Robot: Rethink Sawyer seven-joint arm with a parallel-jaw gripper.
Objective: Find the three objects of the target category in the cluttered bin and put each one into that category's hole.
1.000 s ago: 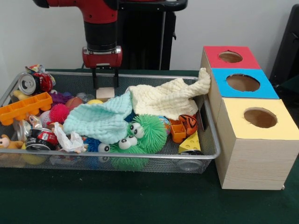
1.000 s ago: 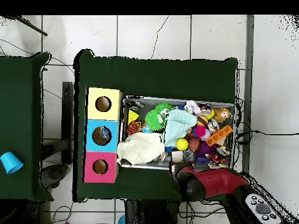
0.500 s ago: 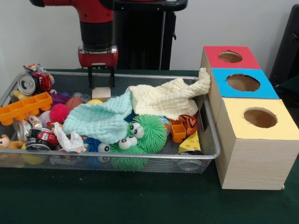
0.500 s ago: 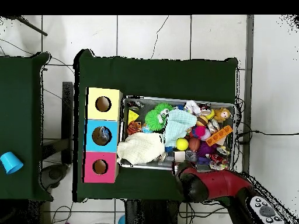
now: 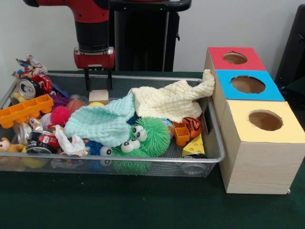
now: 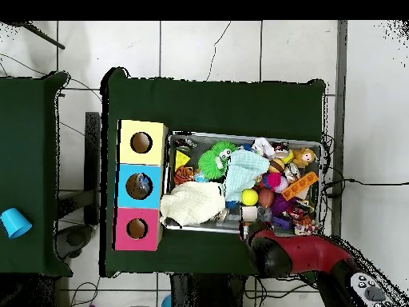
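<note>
I have the claw (image 5: 98, 80) hanging over the far left part of the wire bin (image 5: 143, 161), its two fingers spread and empty. Straight beneath it, just below the tips, sits a small pale wooden block (image 5: 98, 95), which I judge to be the piece I am after; I cannot tell whether the tips touch it. The block looks squat, with no clear long side, so a straight drop should do. A yellow ball (image 5: 96, 103) lies just in front of it, an orange ball (image 5: 75, 105) beside it, and the mint cloth (image 5: 102, 123) crowds in from the near side. The three-hole box (image 5: 248, 114) stands right beside the bin, beyond the cream cloth (image 5: 171, 99).
</note>
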